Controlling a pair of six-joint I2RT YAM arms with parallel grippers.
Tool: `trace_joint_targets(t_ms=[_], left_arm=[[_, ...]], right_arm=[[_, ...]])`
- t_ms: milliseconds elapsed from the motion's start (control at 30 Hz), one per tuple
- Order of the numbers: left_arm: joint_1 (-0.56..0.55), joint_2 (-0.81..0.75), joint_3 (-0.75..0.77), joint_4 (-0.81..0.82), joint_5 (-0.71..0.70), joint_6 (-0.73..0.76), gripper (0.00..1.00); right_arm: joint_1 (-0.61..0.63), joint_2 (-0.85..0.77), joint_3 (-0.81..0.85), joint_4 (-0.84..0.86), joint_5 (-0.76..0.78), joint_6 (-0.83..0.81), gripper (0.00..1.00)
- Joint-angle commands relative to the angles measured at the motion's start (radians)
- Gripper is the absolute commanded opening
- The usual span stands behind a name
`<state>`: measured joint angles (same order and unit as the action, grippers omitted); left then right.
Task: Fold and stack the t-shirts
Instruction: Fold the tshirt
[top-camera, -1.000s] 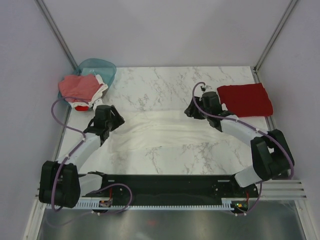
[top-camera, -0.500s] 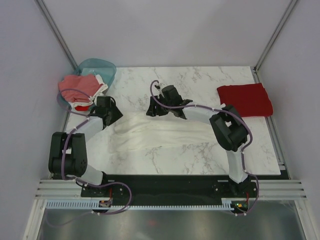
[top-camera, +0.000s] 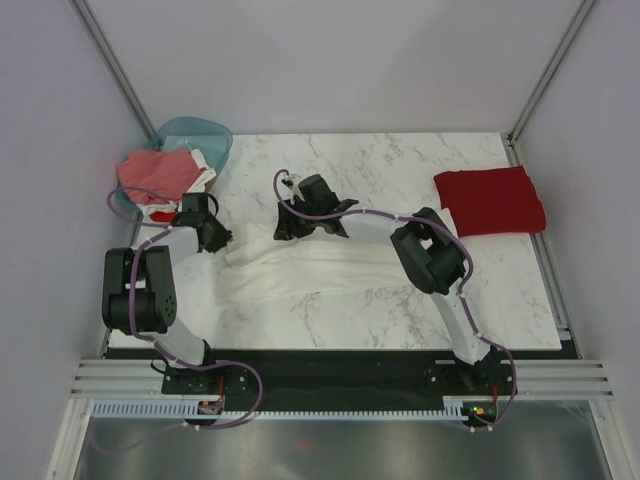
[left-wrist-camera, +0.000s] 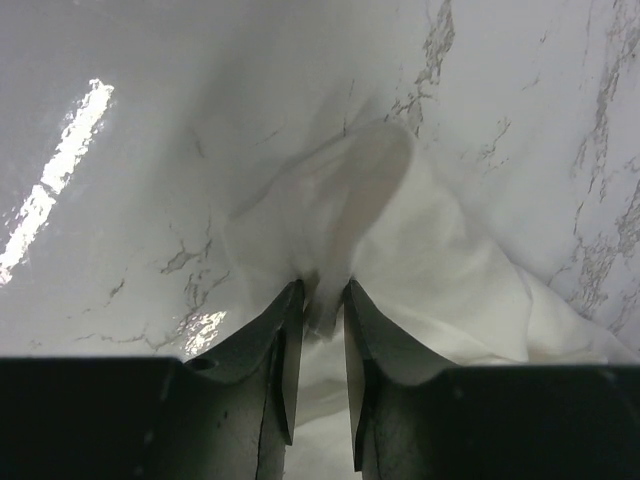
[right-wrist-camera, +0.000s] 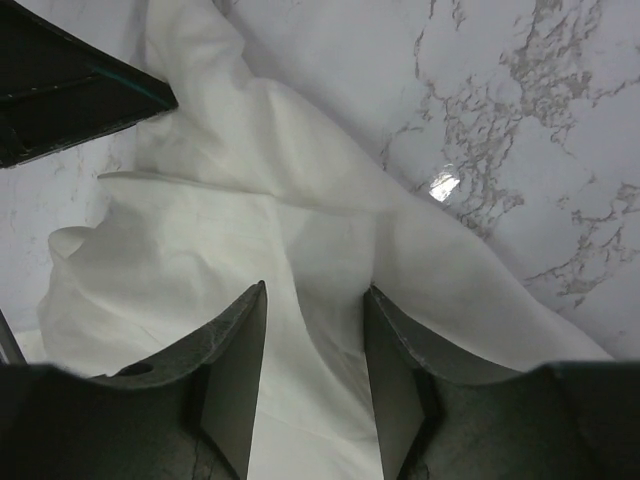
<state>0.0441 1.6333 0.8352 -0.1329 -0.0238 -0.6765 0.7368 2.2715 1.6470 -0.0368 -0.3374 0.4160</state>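
Inventory, my station.

- My worktable (top-camera: 400, 170): glossy white marble-pattern top with grey veining.
- Walls (top-camera: 330, 60) behind it and to either side: plain, pale lilac-grey.
- Metal posts (top-camera: 110, 57): slanting up from its two back corners.
- Black base plate (top-camera: 340, 365): along its near edge.
- White slotted rail (top-camera: 330, 408): just nearer than the plate.
- Sheet metal (top-camera: 330, 450), possibly brushed: nearest of all, blurred.
- Glare streak (left-wrist-camera: 58, 175): bright light reflected on the tabletop.

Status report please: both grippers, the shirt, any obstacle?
Left gripper part open over white t-shirt at its left end. Right gripper open over the same shirt. Shirt rumpled, not yet folded. Nothing blocks either arm.
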Motion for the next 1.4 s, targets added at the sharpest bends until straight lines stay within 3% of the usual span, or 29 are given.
trace_joint_targets(t_ms=[0, 33, 233, 567, 867, 900, 967, 1000, 1033, 1200, 1367], left_arm=[[0.000, -0.042, -0.018, -0.019, -0.005, -0.017, 0.29], [0.002, -0.049, -0.025, -0.013, -0.005, -0.015, 0.28], [-0.001, -0.056, -0.033, -0.004, -0.013, -0.005, 0.24], [-0.003, -0.043, -0.019, -0.008, -0.042, 0.008, 0.23], [-0.003, -0.024, -0.008, -0.014, -0.048, 0.008, 0.23], [-0.003, -0.024, -0.011, -0.013, -0.050, 0.009, 0.23], [-0.001, -0.021, -0.010, -0.014, -0.051, 0.008, 0.23], [-0.003, -0.021, -0.008, -0.014, -0.051, 0.009, 0.23], [-0.003, -0.020, -0.010, -0.014, -0.051, 0.009, 0.23], [-0.003, -0.030, -0.015, -0.014, -0.054, 0.008, 0.23], [-0.003, -0.035, -0.016, -0.014, -0.053, 0.008, 0.23]], right_arm=[[0.007, 0.002, 0.040, 0.014, -0.029, -0.020, 0.47], [0.009, 0.000, 0.037, 0.020, -0.031, -0.020, 0.37], [0.021, -0.050, -0.002, 0.055, -0.031, -0.028, 0.17], [0.049, -0.259, -0.262, 0.135, -0.155, 0.004, 0.13], [0.096, -0.368, -0.522, 0.143, -0.147, 0.020, 0.27], [0.101, -0.377, -0.573, 0.147, -0.129, 0.029, 0.38], [0.099, -0.418, -0.625, 0.164, -0.109, 0.047, 0.50], [0.101, -0.431, -0.671, 0.195, -0.110, 0.058, 0.63], [0.101, -0.444, -0.682, 0.204, -0.106, 0.061, 0.68], [0.101, -0.500, -0.641, 0.207, -0.091, 0.041, 0.70], [0.110, -0.448, -0.524, 0.187, -0.052, 0.014, 0.71]])
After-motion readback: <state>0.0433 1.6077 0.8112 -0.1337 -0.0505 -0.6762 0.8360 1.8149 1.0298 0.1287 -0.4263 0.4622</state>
